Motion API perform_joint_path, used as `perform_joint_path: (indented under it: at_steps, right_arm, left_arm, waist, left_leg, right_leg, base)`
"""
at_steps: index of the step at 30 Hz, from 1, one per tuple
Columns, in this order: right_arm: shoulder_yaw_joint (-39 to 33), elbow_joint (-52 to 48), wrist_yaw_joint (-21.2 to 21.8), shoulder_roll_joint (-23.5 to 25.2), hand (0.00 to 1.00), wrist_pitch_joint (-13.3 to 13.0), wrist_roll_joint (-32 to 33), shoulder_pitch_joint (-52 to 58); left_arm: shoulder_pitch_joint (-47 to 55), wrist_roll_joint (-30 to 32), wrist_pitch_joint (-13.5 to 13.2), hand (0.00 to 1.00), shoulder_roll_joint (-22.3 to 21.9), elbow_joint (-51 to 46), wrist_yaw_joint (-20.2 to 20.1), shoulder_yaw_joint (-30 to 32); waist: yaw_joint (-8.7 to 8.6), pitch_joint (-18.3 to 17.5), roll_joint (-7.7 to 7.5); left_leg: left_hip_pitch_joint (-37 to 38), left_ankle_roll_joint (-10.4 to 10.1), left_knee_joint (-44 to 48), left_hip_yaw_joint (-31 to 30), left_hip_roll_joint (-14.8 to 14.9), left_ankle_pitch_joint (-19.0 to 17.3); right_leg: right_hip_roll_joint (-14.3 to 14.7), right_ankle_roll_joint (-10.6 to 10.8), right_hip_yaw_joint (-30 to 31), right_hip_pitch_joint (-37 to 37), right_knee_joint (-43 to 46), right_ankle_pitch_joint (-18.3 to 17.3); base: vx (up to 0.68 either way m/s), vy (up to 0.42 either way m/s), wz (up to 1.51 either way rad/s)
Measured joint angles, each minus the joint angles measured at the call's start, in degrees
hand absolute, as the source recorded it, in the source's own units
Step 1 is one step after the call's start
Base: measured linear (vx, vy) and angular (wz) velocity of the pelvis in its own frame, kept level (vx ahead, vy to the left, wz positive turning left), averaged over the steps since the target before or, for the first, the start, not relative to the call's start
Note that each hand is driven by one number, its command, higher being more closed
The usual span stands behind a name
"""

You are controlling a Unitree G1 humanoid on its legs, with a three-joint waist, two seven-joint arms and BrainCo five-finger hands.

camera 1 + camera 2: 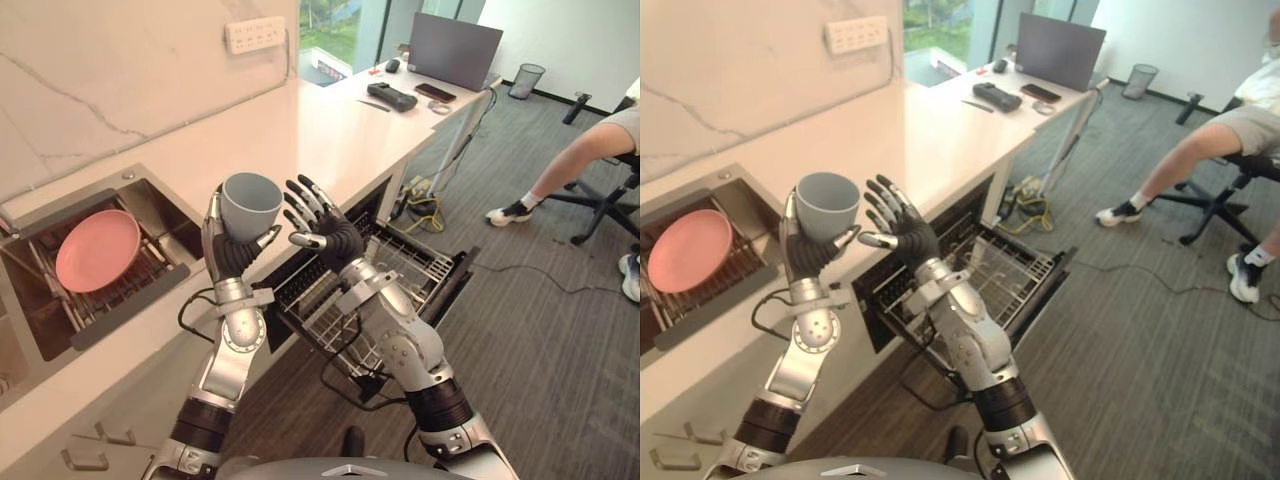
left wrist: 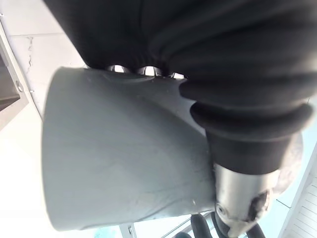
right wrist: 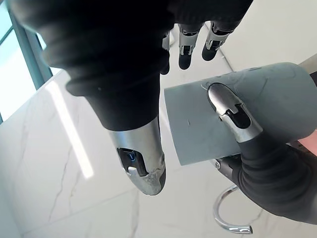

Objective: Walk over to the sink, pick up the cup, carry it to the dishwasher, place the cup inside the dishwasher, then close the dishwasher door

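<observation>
A grey cup (image 1: 250, 205) stands upright in my left hand (image 1: 228, 252), whose fingers and thumb curl round its lower half; it is raised above the counter's front edge, right of the sink (image 1: 150, 205). The cup (image 2: 119, 163) shows close up in the left wrist view. My right hand (image 1: 318, 226) is open with fingers spread, just right of the cup (image 3: 233, 114) and apart from it. Below both hands the dishwasher (image 1: 400, 262) stands open, its wire rack pulled out and its door (image 1: 455, 285) down.
A pink plate (image 1: 97, 249) lies on the rack in the sink. The white counter (image 1: 330, 130) runs back to a laptop (image 1: 453, 50) and small devices. A person sits on a chair (image 1: 610, 190) at the right, legs over the carpet. Cables lie by the dishwasher.
</observation>
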Motion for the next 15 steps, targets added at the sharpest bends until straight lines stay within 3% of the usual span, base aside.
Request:
perform_joint_path:
  at_steps: [8, 15]
  right_arm:
    - [1.7, 3.2, -4.2, 0.2, 0.00, 2.3, -1.8, -2.0]
    - [2.3, 4.5, -7.3, 0.4, 0.00, 2.7, -1.9, -4.0]
  left_arm:
    - [-0.1, 0.0, 1.7, 1.00, -0.4, 0.0, -0.6, -3.3]
    - [-1.6, 0.0, 2.3, 1.00, -0.4, -0.1, -0.6, -5.2]
  waist:
    - [0.10, 0.0, -0.01]
    - [0.68, 0.0, -0.04]
  left_leg:
    - [-0.5, 0.0, 0.0, -1.1, -0.1, 0.1]
    - [-0.5, 0.0, 0.0, -1.3, 0.0, 0.4]
  right_leg:
    - [-0.2, 0.2, -1.2, 0.1, 0.0, 0.1]
    - [-0.1, 0.3, -1.3, 0.2, 0.0, 0.4]
  base:
    - [0.00, 0.019, 0.07]
    - [0.00, 0.002, 0.01]
